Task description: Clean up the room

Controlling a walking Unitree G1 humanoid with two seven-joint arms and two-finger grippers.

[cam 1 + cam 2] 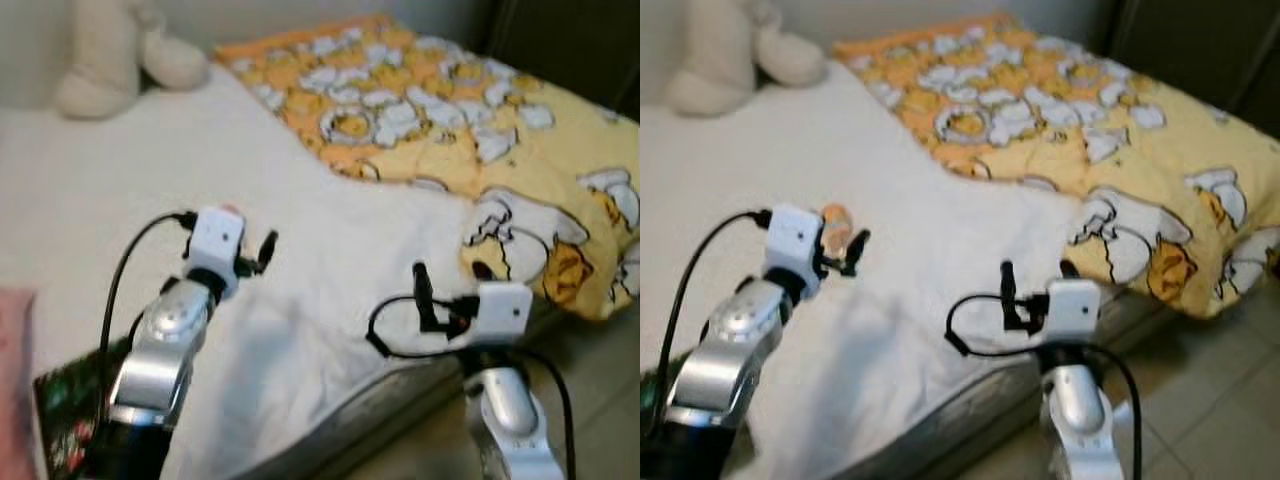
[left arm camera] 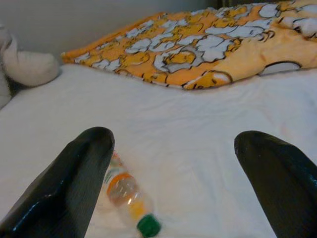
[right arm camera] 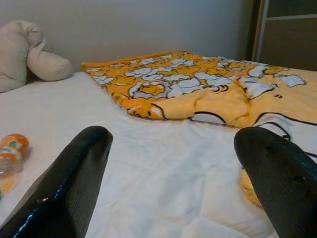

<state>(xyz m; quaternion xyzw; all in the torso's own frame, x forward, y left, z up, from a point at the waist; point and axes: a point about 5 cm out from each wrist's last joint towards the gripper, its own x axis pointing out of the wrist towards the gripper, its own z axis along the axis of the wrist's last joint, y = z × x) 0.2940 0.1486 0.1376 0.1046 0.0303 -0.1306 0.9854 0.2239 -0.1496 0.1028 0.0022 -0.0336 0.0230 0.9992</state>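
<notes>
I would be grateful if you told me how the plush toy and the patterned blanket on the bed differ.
The plush toy is plain cream; the blanket is orange-yellow with white cartoon figures. The plush toy sits bunched up at the bed's far left corner; the blanket lies rumpled across the right side, hanging over the edge. Both rest on the white sheet.

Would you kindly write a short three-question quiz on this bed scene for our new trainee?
1. True or false: the left gripper has closed on the bottle.
2. Which colour is the bottle's cap? A) green B) red C) blue
3. Fill in: the plush toy lies at the bed's ____ end from the robot.

Key:
1. False; its jaws stand open, with the bottle lying free on the white sheet.
2. A
3. far
</notes>
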